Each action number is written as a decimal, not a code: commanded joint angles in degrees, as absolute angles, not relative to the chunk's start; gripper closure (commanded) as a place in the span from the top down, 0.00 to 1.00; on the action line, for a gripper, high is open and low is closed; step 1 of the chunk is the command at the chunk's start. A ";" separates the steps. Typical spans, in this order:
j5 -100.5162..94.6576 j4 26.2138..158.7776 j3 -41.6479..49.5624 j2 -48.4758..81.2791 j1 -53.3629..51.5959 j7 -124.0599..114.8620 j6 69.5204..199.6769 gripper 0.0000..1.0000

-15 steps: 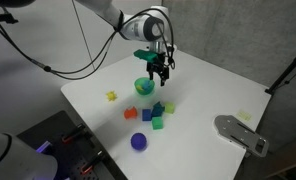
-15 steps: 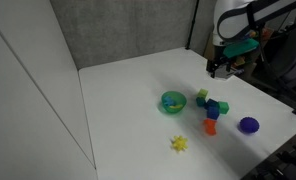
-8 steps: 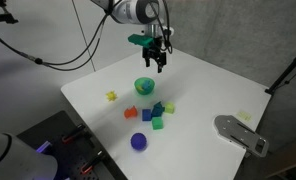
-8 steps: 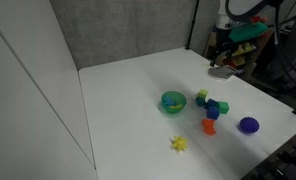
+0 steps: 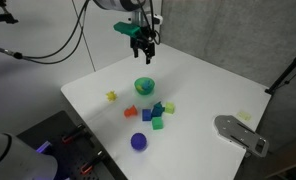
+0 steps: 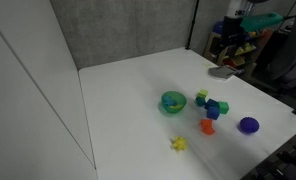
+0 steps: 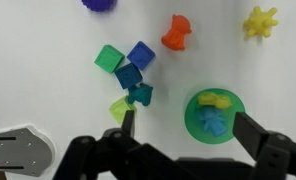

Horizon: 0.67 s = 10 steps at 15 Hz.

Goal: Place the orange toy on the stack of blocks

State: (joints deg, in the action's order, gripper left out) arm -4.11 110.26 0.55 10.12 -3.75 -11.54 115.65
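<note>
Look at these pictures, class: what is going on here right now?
A robot arm's gripper hangs high above the white table, open and empty. The orange toy lies on the table beside the cluster of blue and green blocks, not yet on top of them. A green bowl, a purple ball and a yellow toy sit nearby.

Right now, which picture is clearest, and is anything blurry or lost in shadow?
Wrist view: clearest, the orange toy and blocks distinct on the white table, only the jaws dark and soft at the bottom. In an exterior view the gripper blurs into dim clutter; in both exterior views the blocks are tiny, with faint shadows.
</note>
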 commanded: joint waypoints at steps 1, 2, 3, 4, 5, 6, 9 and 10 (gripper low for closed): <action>-3.11 115.04 -0.21 3.75 -3.22 -10.57 112.73 1.00; -2.96 115.87 -0.33 2.37 -3.15 -10.41 111.87 1.00; -2.71 116.69 -0.43 0.97 -3.08 -10.13 111.16 1.00; -2.38 117.40 -0.52 -0.63 -3.04 -9.70 110.23 1.00; -2.29 118.03 -0.64 -2.26 -3.09 -9.31 109.39 1.00; -2.33 118.51 -0.77 -3.94 -3.15 -9.16 108.63 1.00; -2.32 119.02 -1.27 -8.18 -3.26 -8.83 106.19 1.00; -2.46 119.11 -1.49 -9.26 -3.29 -8.71 105.52 1.00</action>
